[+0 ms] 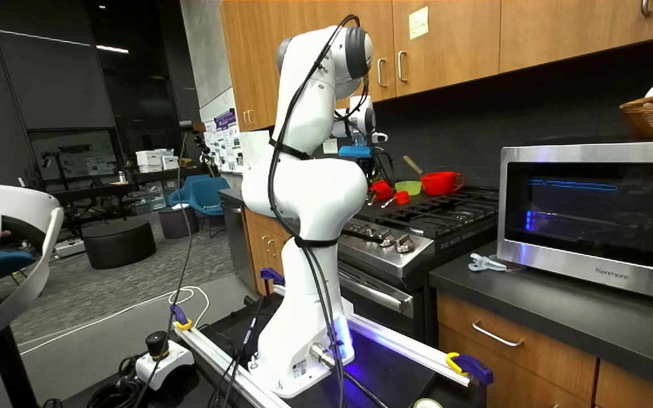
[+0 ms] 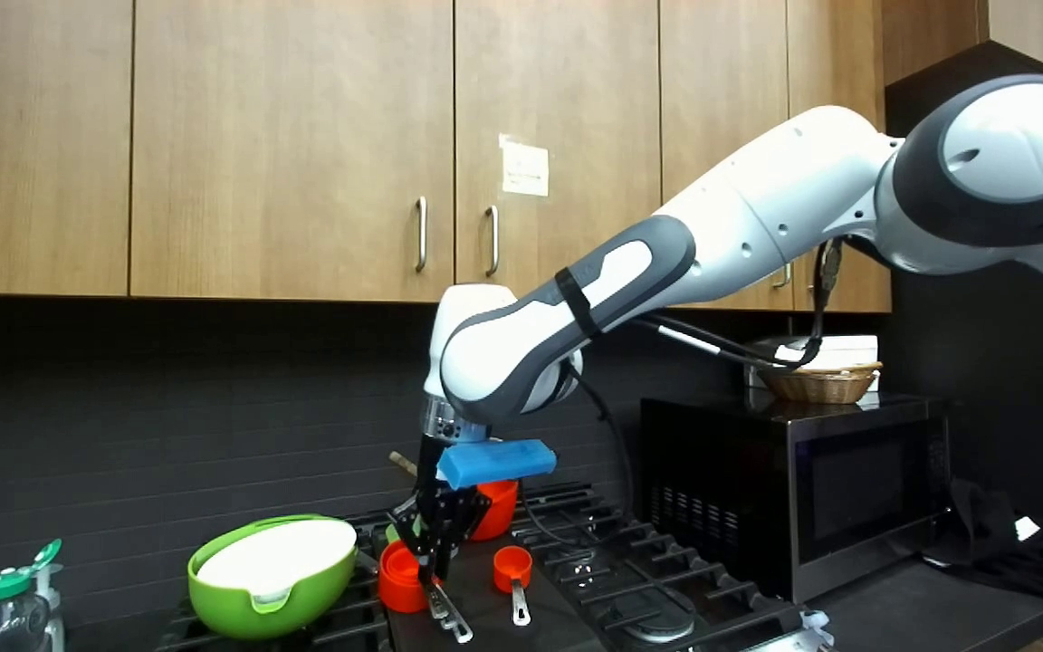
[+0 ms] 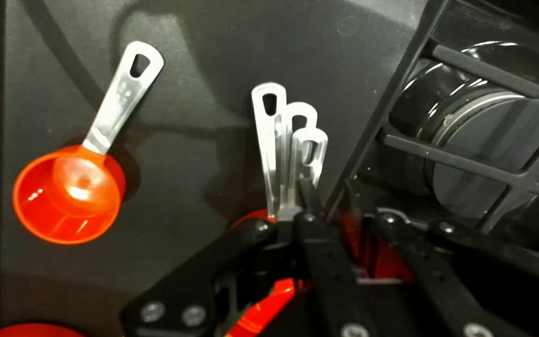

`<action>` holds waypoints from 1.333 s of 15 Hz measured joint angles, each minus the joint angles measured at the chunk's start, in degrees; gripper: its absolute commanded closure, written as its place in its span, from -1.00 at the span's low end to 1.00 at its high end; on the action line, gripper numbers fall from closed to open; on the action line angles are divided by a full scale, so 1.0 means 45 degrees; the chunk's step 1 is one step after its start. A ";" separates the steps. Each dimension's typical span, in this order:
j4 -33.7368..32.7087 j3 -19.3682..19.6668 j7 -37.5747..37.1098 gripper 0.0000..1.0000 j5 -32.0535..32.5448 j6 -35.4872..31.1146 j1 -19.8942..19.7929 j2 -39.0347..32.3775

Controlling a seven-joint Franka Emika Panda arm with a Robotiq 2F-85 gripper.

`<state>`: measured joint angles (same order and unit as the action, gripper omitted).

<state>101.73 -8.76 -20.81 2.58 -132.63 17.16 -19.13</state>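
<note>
Over the stove [image 1: 383, 259], we see the pincer [image 2: 434, 572], narrow, at the nested red cups [image 2: 399, 589]. Whether it grips, we cannot tell.

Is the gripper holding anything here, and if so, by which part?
It cannot be told: the gripper is at the nested red cups, close to their metal handles, but it hides whether a cup or handle is pinched.
</note>
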 measured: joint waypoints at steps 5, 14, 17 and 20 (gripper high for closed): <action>0.0373 -0.0199 0.0019 -0.71 -0.0005 0.0017 0.0063 0.0000; 0.0575 -0.0222 0.0028 -0.80 -0.0011 0.0026 0.0058 -0.0006; 0.0590 -0.0212 0.0028 -0.42 -0.0011 0.0033 0.0056 -0.0036; 0.0631 -0.0205 0.0027 -0.13 -0.0011 0.0035 0.0056 -0.0054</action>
<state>104.57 -9.68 -20.69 2.54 -132.47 17.41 -19.37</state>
